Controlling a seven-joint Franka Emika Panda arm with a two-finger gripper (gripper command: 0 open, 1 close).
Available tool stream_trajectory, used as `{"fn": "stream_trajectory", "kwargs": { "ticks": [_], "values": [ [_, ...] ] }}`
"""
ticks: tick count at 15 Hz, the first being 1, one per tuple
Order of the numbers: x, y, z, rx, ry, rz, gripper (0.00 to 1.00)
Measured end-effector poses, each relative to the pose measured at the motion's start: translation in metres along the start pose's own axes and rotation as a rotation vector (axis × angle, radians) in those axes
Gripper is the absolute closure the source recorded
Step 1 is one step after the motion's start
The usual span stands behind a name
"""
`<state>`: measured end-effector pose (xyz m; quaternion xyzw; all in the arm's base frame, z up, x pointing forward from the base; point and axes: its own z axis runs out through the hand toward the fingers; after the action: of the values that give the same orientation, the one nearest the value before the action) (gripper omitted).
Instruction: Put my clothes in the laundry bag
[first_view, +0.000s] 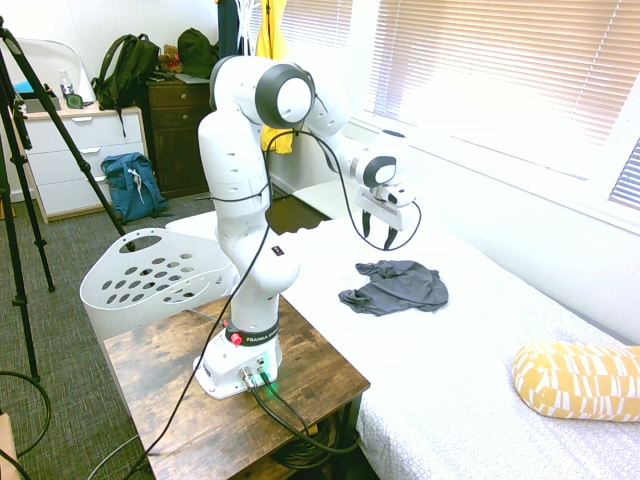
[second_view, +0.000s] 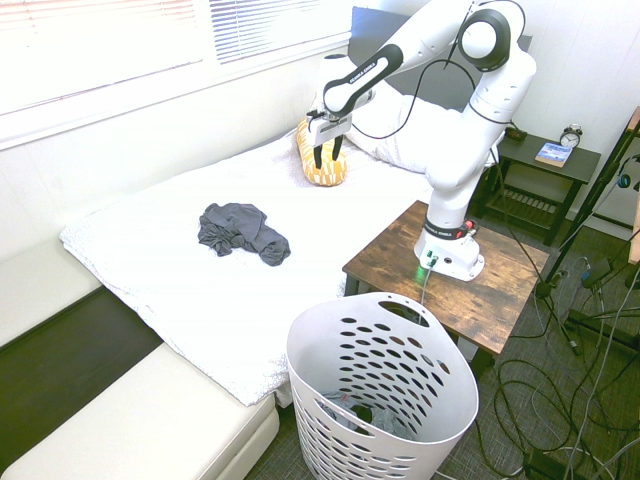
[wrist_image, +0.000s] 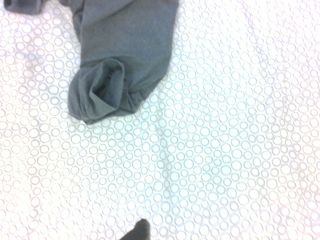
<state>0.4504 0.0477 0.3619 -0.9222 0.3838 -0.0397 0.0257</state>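
Clothes (first_view: 397, 286), one crumpled dark grey garment, lie below our gripper (first_view: 377, 236) on the white bed cover (first_view: 480, 380), not touched by it. Our fingers hang spread apart, pointing down, holding nothing; in the second exterior view the garment sits well to the side of the gripper, towards the near end of the bed. Close up, we see a rolled sleeve end on the circle-patterned cover. Our white laundry basket (second_view: 385, 390) stands on the floor well away from the hand, beside the wooden table (second_view: 480, 275). A yellow patterned pillow (first_view: 578, 378) rests further along the bed.
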Motion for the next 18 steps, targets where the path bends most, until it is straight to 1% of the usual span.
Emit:
{"fn": "stream_trajectory", "kwargs": {
  "ticks": [2, 5, 7, 9, 11, 14, 16, 17, 18],
  "values": [
    [-0.012, -0.041, 0.012, 0.026, 0.004, -0.024, 0.00],
    [-0.050, -0.104, 0.053, 0.038, 0.026, -0.060, 0.00],
    [-0.093, -0.140, 0.099, 0.024, 0.031, -0.083, 0.00],
    [-0.122, -0.162, 0.157, -0.015, 0.032, -0.095, 0.00],
    [-0.116, -0.174, 0.214, -0.056, 0.043, -0.082, 0.00],
    [-0.081, -0.183, 0.296, -0.105, 0.061, -0.036, 0.00],
    [-0.054, -0.177, 0.350, -0.135, 0.059, -0.010, 0.00],
    [-0.043, -0.173, 0.378, -0.147, 0.051, -0.002, 1.00],
    [-0.035, -0.170, 0.403, -0.153, 0.041, 0.002, 1.00]
  ]
}}
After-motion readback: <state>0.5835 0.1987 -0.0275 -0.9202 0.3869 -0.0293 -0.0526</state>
